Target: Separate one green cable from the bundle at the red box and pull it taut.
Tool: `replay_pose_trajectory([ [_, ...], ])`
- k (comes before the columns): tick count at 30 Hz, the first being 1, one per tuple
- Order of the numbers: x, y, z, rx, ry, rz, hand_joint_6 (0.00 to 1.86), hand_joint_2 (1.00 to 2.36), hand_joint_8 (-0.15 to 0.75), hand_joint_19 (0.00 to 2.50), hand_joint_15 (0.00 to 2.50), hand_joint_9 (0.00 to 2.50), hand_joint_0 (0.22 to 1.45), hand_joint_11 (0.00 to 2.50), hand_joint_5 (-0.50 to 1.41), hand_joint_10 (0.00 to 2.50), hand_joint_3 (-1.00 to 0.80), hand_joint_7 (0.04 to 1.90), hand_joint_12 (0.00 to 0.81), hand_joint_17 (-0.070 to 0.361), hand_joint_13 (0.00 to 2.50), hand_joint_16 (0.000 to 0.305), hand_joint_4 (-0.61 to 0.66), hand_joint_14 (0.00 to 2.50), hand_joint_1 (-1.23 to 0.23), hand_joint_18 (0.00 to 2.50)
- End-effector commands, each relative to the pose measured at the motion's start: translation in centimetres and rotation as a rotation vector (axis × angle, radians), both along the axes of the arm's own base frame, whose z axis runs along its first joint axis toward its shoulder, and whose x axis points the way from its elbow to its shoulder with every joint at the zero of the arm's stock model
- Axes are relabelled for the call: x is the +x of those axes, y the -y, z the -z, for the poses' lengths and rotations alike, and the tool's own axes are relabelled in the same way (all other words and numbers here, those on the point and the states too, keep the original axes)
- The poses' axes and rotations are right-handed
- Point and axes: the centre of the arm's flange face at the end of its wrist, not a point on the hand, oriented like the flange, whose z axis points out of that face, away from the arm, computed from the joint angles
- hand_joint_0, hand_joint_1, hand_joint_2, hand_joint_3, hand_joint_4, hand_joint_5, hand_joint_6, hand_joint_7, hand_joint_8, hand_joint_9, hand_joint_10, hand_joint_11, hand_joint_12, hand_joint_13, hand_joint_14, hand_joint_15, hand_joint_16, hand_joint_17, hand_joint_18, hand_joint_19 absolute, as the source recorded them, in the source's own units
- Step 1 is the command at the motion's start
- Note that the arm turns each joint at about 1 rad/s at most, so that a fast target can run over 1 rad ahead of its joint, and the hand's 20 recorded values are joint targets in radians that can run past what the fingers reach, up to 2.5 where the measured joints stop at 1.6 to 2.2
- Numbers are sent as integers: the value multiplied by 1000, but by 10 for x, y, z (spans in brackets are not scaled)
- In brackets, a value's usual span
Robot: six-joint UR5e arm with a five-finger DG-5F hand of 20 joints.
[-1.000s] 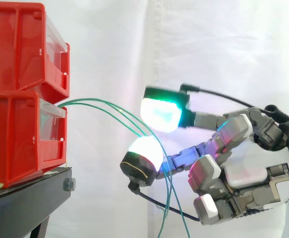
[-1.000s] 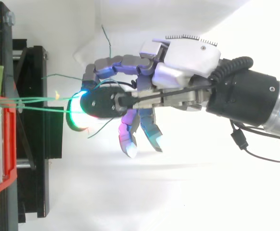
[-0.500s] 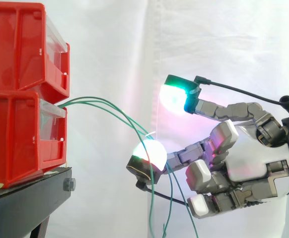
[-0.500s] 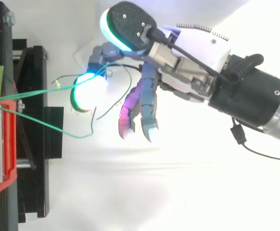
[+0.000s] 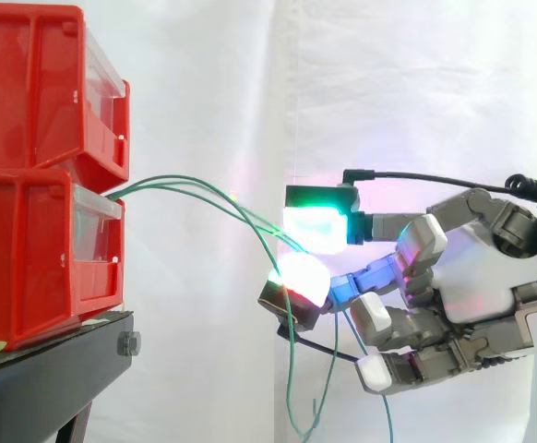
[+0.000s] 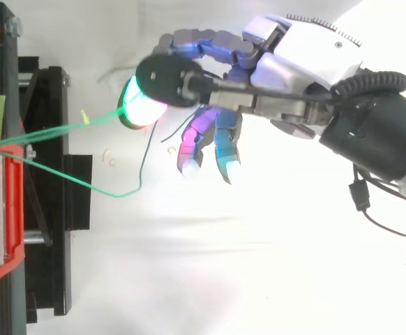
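Pinching looks made, pull not finished.

Side view: green cables (image 5: 195, 185) leave the front of the lower box (image 5: 38, 258), which sits at the right edge of the stand (image 5: 47, 378), and arc right into the robot hand (image 5: 476, 277). Two glowing pads (image 5: 316, 231) are closed almost pad to pad with strands running between them. Can't tell from here how many are caught. Below the pads the strands hang loose. Other fingers are half curled underneath. Robot hand sits level with the lower box and well apart from it, fingers pointing at it.

Top view: at least two cables run together nearly straight from the box edge to the pads, so I judge none singled out yet. Another cable (image 6: 49, 172) sags off sideways over the stand edge and loops back, slack and clear of the pads. The arm comes in from the right edge, wrist angled, pads leading.

To do: single out one cable, then draw away from the box until it loses its bow, which the side view shows.
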Motion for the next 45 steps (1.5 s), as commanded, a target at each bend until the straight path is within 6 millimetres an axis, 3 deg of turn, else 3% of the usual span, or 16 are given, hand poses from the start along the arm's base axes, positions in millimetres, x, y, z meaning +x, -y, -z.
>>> replay_pose_trajectory([
  [1, 0, -3, 0, -3, -2, -3, 504, 1002, 179, 696, 656, 1958, 746, 437, 146, 19, -475, 1280, 287, 90, 1375, 40, 45, 19, -660, 900],
  [11, 0, -10, 0, -5, -6, -11, 503, 1019, 188, 695, 661, 1973, 718, 460, 146, 19, -202, 1311, 283, 93, 1385, 41, 42, 20, -795, 884],
  [14, 0, -11, -1, -5, -4, -13, 504, 1001, 234, 556, 578, 1970, 622, 376, 143, 18, -37, 1316, 342, 138, 1436, 62, 117, 17, -912, 1019],
  [16, 0, -11, 0, -5, -6, -13, 504, 1001, 264, 554, 584, 1855, 584, 370, 126, 17, -49, 1343, 367, 155, 1338, 69, 133, 15, -888, 912],
  [18, 0, -12, -1, -5, -3, -14, 503, 1012, 269, 572, 596, 1715, 524, 365, 105, 15, -171, 1335, 367, 155, 1186, 69, 150, 16, -824, 738],
  [19, 0, -13, 0, -5, -4, -16, 503, 1013, 260, 610, 620, 1675, 490, 397, 98, 17, -268, 1332, 355, 145, 1145, 65, 158, 19, -799, 663],
  [20, 1, -15, -1, -5, -4, -17, 503, 1000, 250, 615, 625, 1647, 448, 386, 97, 16, -492, 1325, 352, 143, 1130, 64, 173, 19, -727, 633],
  [23, 0, -16, 0, -8, -5, -12, 504, 1000, 269, 543, 559, 1707, 343, 320, 108, 13, -500, 1274, 384, 168, 1193, 74, 208, 16, -534, 737],
  [26, -1, -16, -1, -16, 0, 8, 505, 1000, 256, 511, 526, 1806, 313, 286, 123, 14, -500, 1247, 375, 171, 1290, 76, 178, 14, -420, 810],
  [30, -2, -19, -3, -40, 0, 43, 504, 1000, 199, 569, 554, 1924, 426, 318, 143, 14, -500, 1280, 321, 136, 1350, 60, 97, 15, -247, 790],
  [35, -4, -21, -4, -61, -3, 67, 503, 1000, 102, 660, 617, 1961, 580, 389, 142, 19, -500, 1286, 277, 98, 1323, 44, 54, 20, -305, 769],
  [45, -1, -24, -12, -93, 3, 81, 504, 1000, 116, 669, 628, 1997, 656, 458, 145, 20, -500, 1279, 278, 91, 1340, 40, 35, 19, -428, 816],
])
